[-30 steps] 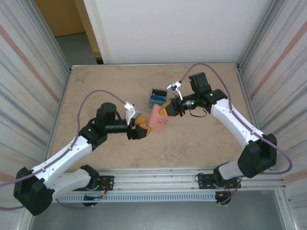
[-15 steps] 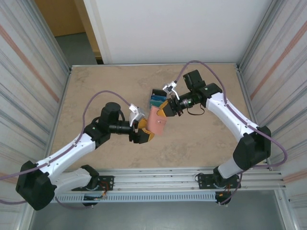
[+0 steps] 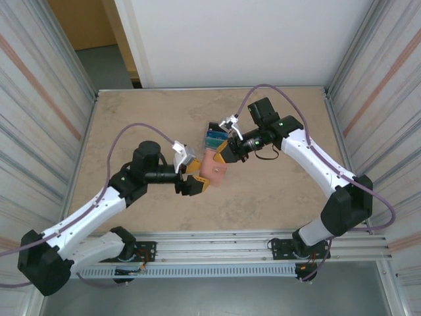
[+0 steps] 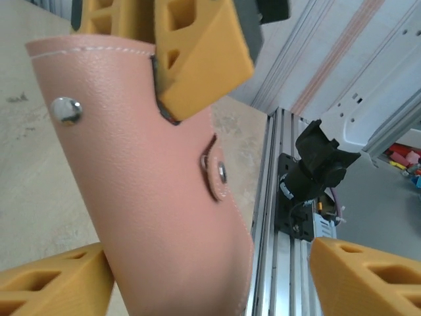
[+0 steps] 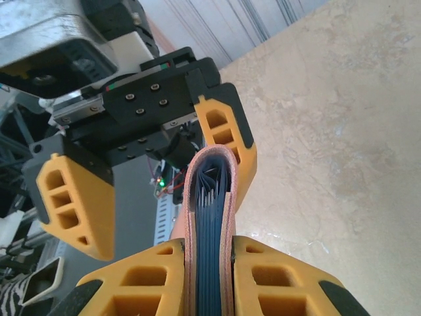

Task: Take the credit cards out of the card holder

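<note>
Above the middle of the tabletop [image 3: 145, 118], the card holder [image 3: 214, 170] hangs in the air between the two hands, folded shut with its salmon outside facing out. From the right wrist, its open edge shows two salmon covers with blue-grey pocket layers packed between them; whether any card sits among those layers cannot be told. From the left wrist, its leather-like face runs tilted up the picture, with a round metal snap [image 4: 66, 110] near the upper left and the short closing tab [image 4: 214, 174] with a second stud on the right edge.

The right hand [image 3: 222, 157] pinches the holder: its two yellow fingers [image 5: 270, 276] press flat against both covers, one on each side. The left hand [image 3: 200, 179] stands spread around the holder's other end. One of its fingers [image 4: 52, 283] lies against or just beside the leather, and the other is well apart on the far side.

Just beyond the holder, near the right hand, teal, light blue and black cards [image 3: 212, 138] lie together on the tabletop; how they overlap is too small to tell.

Both arms reach in from the near edge, left from the left and right from the right, meeting at the holder. A metal rail [image 3: 217, 240] runs along that near edge.
</note>
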{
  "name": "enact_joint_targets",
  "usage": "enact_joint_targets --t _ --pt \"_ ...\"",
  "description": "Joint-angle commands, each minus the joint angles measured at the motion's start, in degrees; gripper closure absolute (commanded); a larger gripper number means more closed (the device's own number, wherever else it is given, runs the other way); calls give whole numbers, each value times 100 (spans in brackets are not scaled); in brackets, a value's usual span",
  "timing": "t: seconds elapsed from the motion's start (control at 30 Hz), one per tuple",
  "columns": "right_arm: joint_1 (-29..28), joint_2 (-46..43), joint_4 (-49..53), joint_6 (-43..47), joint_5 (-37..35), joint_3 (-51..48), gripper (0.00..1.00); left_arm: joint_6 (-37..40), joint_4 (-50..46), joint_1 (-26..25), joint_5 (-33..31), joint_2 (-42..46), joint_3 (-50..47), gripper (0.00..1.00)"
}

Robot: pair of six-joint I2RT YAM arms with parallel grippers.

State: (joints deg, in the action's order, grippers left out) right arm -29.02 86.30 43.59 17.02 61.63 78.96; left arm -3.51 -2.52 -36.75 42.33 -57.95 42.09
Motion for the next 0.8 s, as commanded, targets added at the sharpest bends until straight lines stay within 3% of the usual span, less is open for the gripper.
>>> enact_joint_targets --t 0.0,0.2,0.4,0.7,0.77 --pt "-87 -229 -25 -32 -28 34 100 136 95 -16 185 -271 300 31" --pt "-104 -312 -40 -13 34 -15 100 41 288 -16 368 -401 207 57" --pt "-104 -345 -114 -28 50 -38 100 51 246 -25 422 -376 122 58" --pt "-122 -316 -213 -142 -81 -47 100 -13 311 -25 419 -449 87 81" --pt "-152 -348 -321 -306 -322 -73 88 -80 357 -25 318 -471 89 84"
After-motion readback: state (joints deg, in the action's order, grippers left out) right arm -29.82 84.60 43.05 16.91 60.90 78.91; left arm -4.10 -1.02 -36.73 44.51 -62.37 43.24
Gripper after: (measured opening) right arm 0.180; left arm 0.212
